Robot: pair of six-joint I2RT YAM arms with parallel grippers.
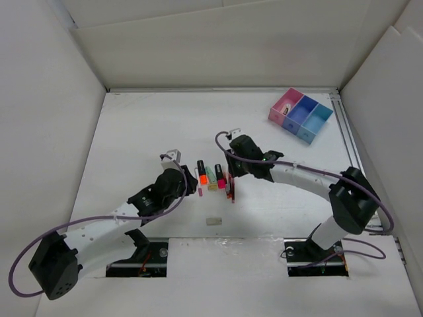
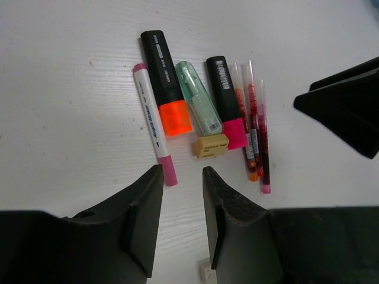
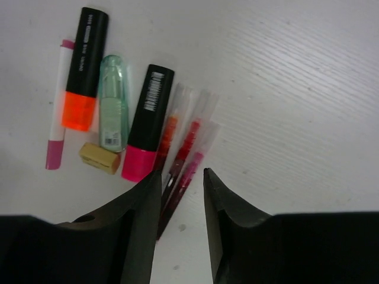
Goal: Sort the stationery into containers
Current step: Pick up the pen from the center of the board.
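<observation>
White surface (image 1: 152,125) is being enclosed by pale walls (image 1: 198,46); left fingers (image 2: 145,219) and right fingers (image 3: 142,225) are being held parted, empty.

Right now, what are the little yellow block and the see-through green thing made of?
The yellow block looks like soft rubber, probably an eraser: it is dull and matte, with rounded edges and small print on its side. The green thing looks like hard clear plastic: it is shiny, and you can see shapes inside through its tinted shell.
</observation>
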